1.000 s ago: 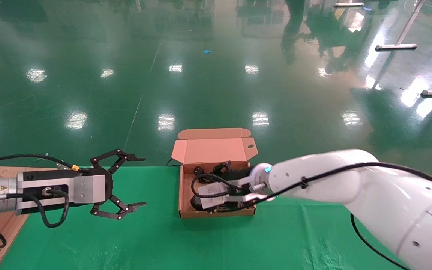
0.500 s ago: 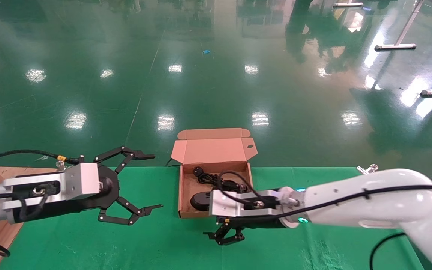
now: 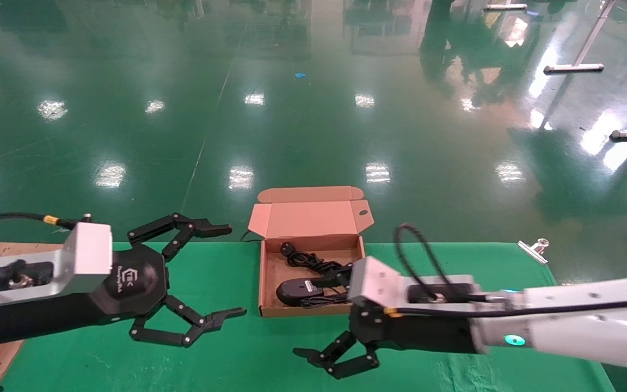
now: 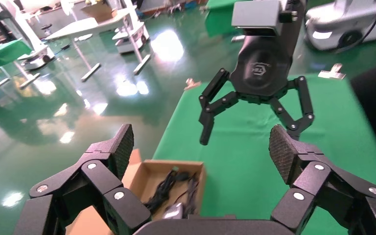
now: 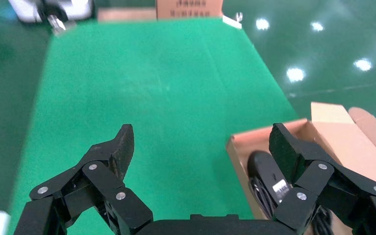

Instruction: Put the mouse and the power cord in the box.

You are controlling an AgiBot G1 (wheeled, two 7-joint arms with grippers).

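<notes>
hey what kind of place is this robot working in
Probably a robot lab or test hall: a wide glossy green floor, wheeled table frames standing about, and a green-covered table holding a cardboard box.

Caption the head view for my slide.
Black oval mouse and black cord in brown cardboard box; both grippers open.

Glossy green floor (image 3: 302, 125) mirrors ceiling lights beyond green table (image 3: 237, 348).
</notes>
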